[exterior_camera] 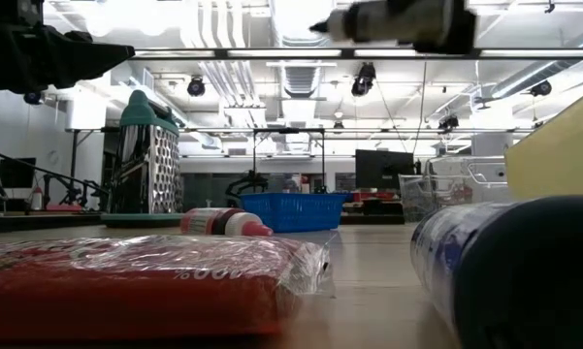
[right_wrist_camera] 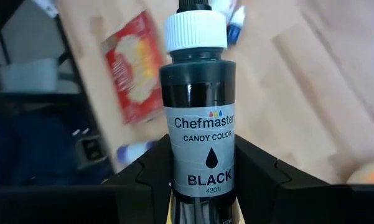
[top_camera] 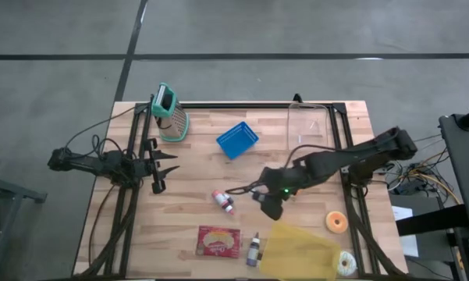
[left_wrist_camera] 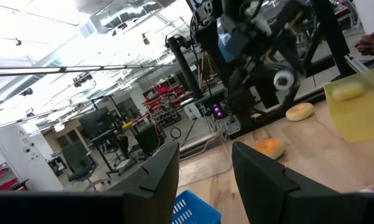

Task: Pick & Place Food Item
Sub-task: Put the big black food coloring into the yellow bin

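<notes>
The right wrist view alone gives the detail: the right end effector is clamped on a black bottle with a white cap, its two dark fingers pressed against either side of the label, which reads "Chefmaster Candy Color Black". From above, the same end effector is only a dark shape near the middle of the bench, and the bottle cannot be made out there. The low view shows the bottle held lying level, high above the bench top, cap pointing toward the picture's left.

The high view lays out the rest: a blue basket toward the far side, a teal-topped box grater at the far left corner, a red-and-white bottle lying near the centre, a red packet at the near edge, a small bottle lying beside it, a yellow sheet, an orange doughnut and a pale doughnut at the near right. The low view shows the packet as plastic-wrapped.

The left end effector waits at the left side of the bench; its own wrist view shows the fingers spread apart, holding nothing, with the basket and both doughnuts beyond.
</notes>
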`<state>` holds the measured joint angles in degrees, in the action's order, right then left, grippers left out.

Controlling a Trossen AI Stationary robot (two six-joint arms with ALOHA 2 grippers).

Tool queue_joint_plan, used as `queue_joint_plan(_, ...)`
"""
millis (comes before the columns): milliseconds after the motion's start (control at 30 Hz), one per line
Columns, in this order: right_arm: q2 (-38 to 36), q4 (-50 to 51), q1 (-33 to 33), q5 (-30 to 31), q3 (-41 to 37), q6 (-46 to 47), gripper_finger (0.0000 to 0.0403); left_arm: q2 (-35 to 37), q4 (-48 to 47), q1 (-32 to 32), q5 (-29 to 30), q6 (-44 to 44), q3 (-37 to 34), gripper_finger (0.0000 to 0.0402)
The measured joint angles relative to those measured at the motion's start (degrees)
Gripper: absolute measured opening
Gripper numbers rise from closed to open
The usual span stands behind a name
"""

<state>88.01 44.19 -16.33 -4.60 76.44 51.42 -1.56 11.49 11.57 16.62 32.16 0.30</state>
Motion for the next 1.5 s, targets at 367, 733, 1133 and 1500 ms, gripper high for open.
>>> queue_joint_plan(367, -1.98, 2.73, -11.54, -0.14, -0.17, 11.68, 0.0132, 0.0, 0.0, -0.01, -0.02, -0.01, 0.0, 0.0152)
queue_joint_plan(733, -1.6, 3.62, -22.86, 7.72, -2.08, 30.76, 0.0132, 0.0, 0.0, 0.0, -0.02, -0.02, 0.02, 0.0152)
queue_joint_plan(1133, -1.58, 0.26, -27.84, 9.69, -7.06, 34.27, 0.0132, 0.0, 0.0, 0.0, 0.0, -0.02, 0.0, 0.0152)
queue_joint_plan(1500, -1.54, -12.27, -28.74, 7.63, -17.73, 35.24, 0.012, 0.0, 0.0, -0.02, 0.0, -0.01, 0.0, 0.0152)
